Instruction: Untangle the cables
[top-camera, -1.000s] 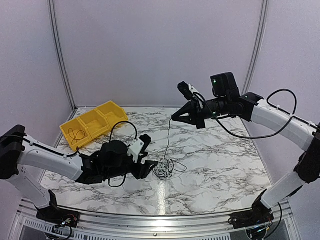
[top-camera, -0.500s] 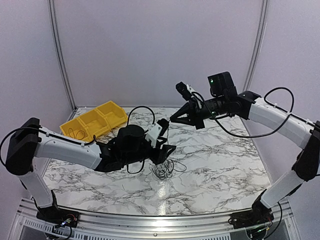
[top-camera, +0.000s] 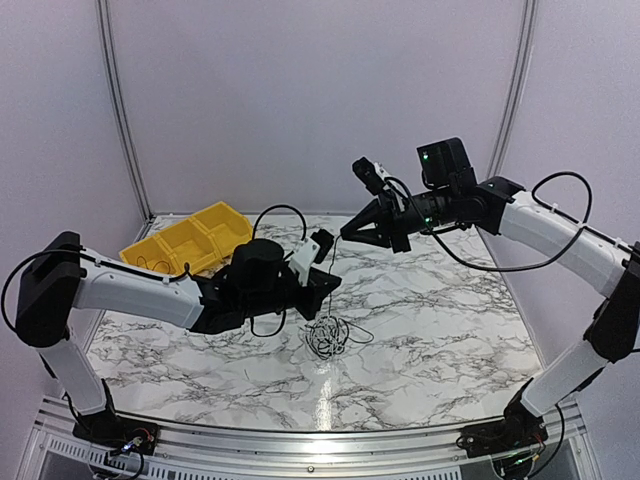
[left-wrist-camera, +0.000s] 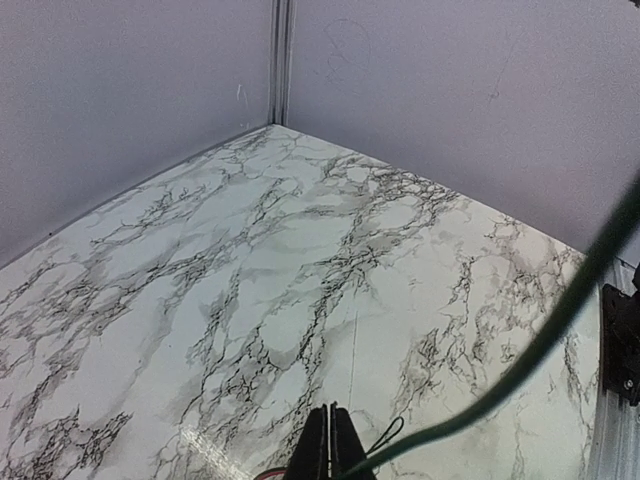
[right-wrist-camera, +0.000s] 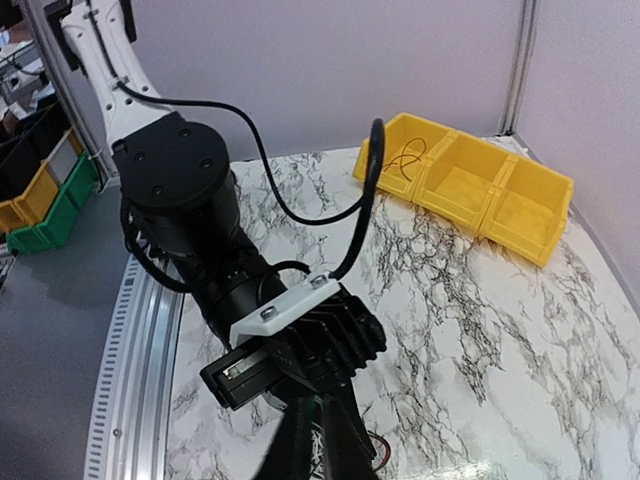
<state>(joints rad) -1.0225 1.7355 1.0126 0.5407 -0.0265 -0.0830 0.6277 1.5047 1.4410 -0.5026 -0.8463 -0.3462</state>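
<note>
The cables (top-camera: 327, 338) lie as a small tangle of thin dark loops on the marble table (top-camera: 430, 330). One thin strand rises from the tangle to my right gripper (top-camera: 345, 235), which is starting to open on it high above the table. My left gripper (top-camera: 334, 282) is shut on the same strand a little lower. In the left wrist view the fingers (left-wrist-camera: 333, 425) are pressed together, with a green strand (left-wrist-camera: 520, 350) running into them and a small dark loop (left-wrist-camera: 385, 432) beside them. In the right wrist view my right gripper (right-wrist-camera: 320, 410) is starting to open on a green strand just above the left gripper's body (right-wrist-camera: 300, 340).
A yellow three-compartment bin (top-camera: 190, 245) stands at the back left, also seen in the right wrist view (right-wrist-camera: 470, 180). A thin dark wire (top-camera: 150, 268) lies in its leftmost compartment. White walls close the table at the back and sides.
My left gripper lifted from beside the tangle, swung right and up to the hanging strand, and closed on it. The right gripper began to open on the strand and barely shifted.
</note>
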